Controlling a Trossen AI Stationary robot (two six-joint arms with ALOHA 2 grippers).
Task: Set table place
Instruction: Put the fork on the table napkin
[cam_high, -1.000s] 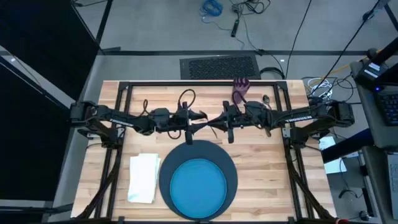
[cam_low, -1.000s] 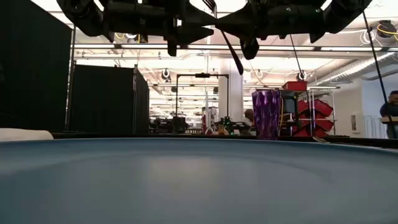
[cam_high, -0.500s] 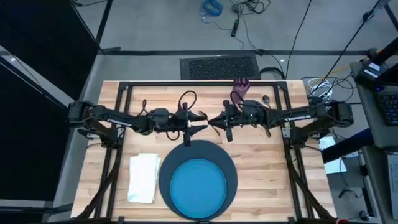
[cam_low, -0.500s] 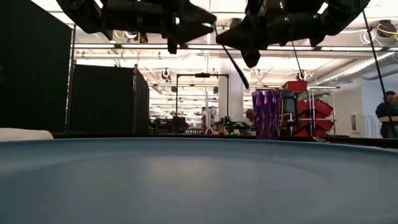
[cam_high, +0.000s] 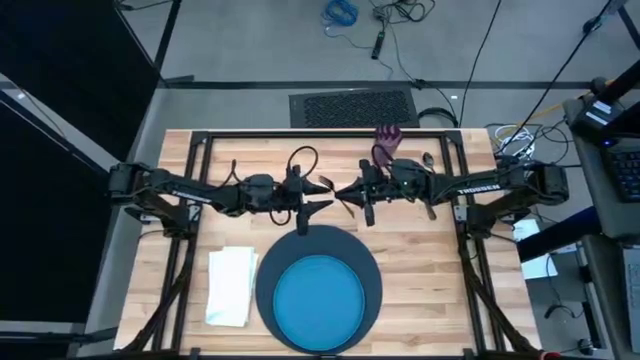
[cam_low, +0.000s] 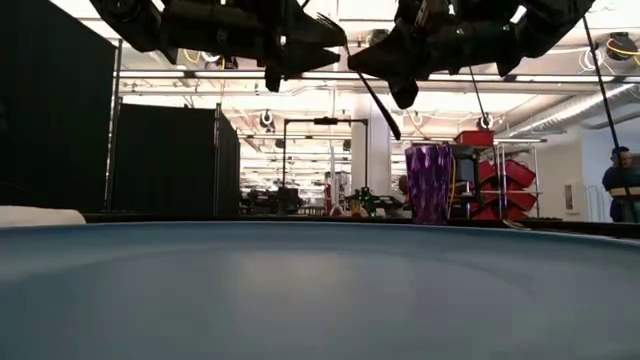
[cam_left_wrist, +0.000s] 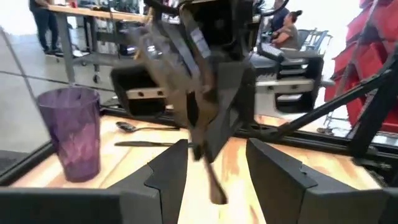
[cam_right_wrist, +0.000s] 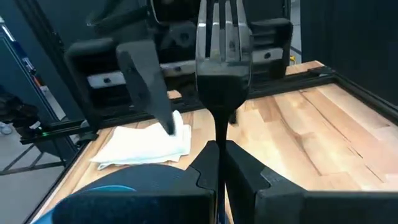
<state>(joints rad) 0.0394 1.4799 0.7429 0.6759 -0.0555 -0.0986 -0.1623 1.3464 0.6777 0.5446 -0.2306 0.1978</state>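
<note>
My right gripper (cam_high: 352, 192) hangs high over the middle of the table (cam_high: 430, 260), shut on a silver fork (cam_right_wrist: 224, 37). The fork's dark handle (cam_low: 380, 100) slants down below it. My left gripper (cam_high: 322, 194) faces it from the left, open, with its fingers (cam_left_wrist: 169, 171) on either side of the fork's line; I cannot tell whether they touch it. Below lie the dark grey charger (cam_high: 266, 290) with the blue plate (cam_high: 318, 298) on it and the white napkin (cam_high: 232, 285) to its left. The purple cup (cam_high: 388, 145) stands at the far edge. My right gripper pinches the fork at its neck (cam_right_wrist: 218, 127), just behind the head, between its two fingers. The fingers come about level from the table's right. The fork is lifted clear and tilted, tines up toward my left gripper, with the handle end (cam_low: 393, 130) hanging down to the right.
A spoon (cam_left_wrist: 134, 127) and a knife (cam_left_wrist: 146, 143) lie on the wood beside the cup (cam_left_wrist: 69, 130), far right of centre. Black frame rails run along the table's far edge and both sides. Bare wood lies to the right of the charger.
A small gap has opened between my right gripper, with the fork, and my left gripper. The fork stays lifted, its handle slanting down more to the right.
</note>
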